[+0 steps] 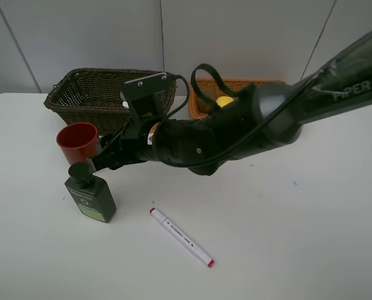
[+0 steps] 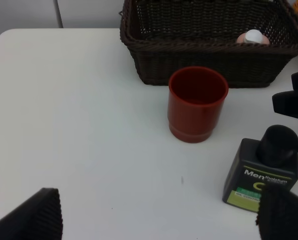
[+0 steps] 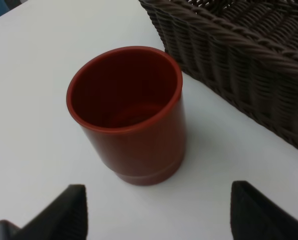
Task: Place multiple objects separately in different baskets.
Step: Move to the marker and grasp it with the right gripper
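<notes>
Fingers (image 3: 71,212) of right gripper (image 3: 158,190) wide apart, empty, short of red plastic cup (image 3: 126,112). Cup upright on white surface (image 3: 38,60), just beside dark olive-brown wicker basket (image 3: 239,50). Best: advance, 1 finger each side, close mid-wall; avoid dark green bottle (image 1: 90,199).

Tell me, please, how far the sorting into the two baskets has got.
Done: a pink bottle lies in the dark basket and a yellow lemon shows in the tan basket. In hand: the right gripper is open, facing the red cup, not gripping it. Remaining: the red cup, the dark green bottle and the white marker are on the table.
</notes>
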You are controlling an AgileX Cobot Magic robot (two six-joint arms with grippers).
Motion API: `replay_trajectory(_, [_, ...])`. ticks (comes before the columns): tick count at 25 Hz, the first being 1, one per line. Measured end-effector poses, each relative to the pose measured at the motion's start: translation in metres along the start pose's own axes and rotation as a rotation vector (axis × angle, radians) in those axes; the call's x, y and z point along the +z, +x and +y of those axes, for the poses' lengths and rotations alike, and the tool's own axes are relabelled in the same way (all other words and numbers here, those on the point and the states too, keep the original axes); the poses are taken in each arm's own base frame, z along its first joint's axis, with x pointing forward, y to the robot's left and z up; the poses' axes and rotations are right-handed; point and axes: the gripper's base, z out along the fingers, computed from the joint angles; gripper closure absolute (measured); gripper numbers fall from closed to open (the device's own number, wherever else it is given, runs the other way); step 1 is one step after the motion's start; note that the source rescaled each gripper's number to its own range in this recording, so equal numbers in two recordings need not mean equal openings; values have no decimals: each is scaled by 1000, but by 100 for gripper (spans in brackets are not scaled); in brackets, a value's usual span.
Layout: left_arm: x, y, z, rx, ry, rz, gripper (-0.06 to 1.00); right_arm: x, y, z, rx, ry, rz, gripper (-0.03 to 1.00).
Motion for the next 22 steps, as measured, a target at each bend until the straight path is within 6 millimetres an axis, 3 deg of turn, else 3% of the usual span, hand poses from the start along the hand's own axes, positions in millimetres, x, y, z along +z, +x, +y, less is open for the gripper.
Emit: replay_trajectory(22, [0, 0, 0, 1, 0, 0, -6, 0, 0, -1, 19, 6, 1, 39])
